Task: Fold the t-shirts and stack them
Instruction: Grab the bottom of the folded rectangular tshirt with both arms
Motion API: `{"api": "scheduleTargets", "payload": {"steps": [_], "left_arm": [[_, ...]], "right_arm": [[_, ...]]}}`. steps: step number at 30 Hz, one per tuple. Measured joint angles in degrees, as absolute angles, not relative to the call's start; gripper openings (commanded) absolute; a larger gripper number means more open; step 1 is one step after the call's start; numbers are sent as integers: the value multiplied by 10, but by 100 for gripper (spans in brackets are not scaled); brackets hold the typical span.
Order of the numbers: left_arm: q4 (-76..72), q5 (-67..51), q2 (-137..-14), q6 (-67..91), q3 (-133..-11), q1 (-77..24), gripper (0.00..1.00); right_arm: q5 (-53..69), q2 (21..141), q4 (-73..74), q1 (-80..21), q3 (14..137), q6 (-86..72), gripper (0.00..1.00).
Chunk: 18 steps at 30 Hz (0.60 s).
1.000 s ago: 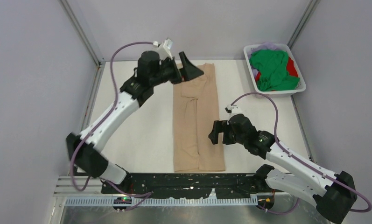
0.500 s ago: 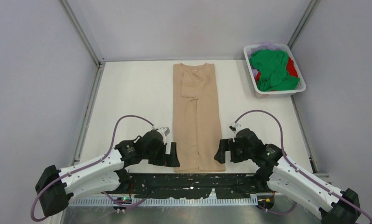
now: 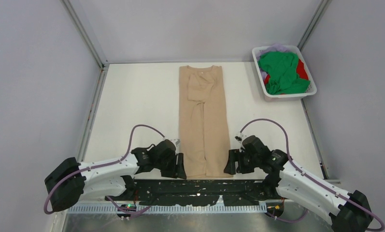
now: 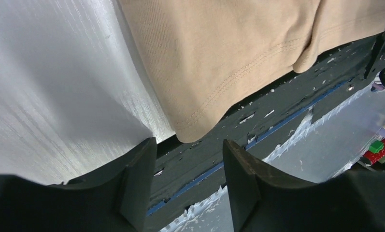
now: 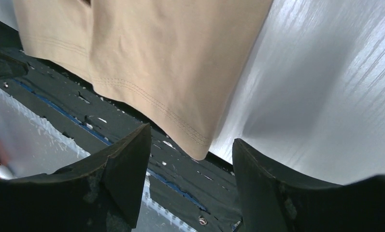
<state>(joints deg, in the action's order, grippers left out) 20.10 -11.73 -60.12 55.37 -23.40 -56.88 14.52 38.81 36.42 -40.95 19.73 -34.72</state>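
We've got the tan shirt (image 3: 203, 121) lying mid-desk (image 3: 137, 101) as a long folded strip, hem at the near edge. Left claw (image 4: 189, 145) and right claw (image 5: 191, 137) both stand apart, each lined up on a hem corner with nothing pinched yet. They look set to lift the hem together for the next fold. The green shirt (image 3: 279, 70) waits in the basket (image 3: 289, 95).

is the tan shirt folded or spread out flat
Partly folded: the tan shirt lies as a long narrow strip, both sides turned in to meet down its middle.
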Motion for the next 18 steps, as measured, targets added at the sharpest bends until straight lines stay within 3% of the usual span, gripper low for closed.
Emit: {"api": "scheduleTargets", "payload": {"steps": [4, 9, 12, 15, 18], "left_arm": [[195, -123, -630, 553, -244, -569, 49], [189, -123, -665, 552, -258, -569, 30], [189, -120, -688, 549, -270, -570, 3], [190, -119, -700, 547, -275, -570, 0], [192, -118, -700, 545, -278, -570, 0]], "right_arm": [[152, 404, 366, -409, 187, -348, 65], [164, 419, 356, -409, 180, -349, 57], [171, 431, 344, -409, 178, -349, 42], [173, 441, 338, -408, 176, -350, 28], [168, 442, 338, -408, 171, -351, 7]]}}
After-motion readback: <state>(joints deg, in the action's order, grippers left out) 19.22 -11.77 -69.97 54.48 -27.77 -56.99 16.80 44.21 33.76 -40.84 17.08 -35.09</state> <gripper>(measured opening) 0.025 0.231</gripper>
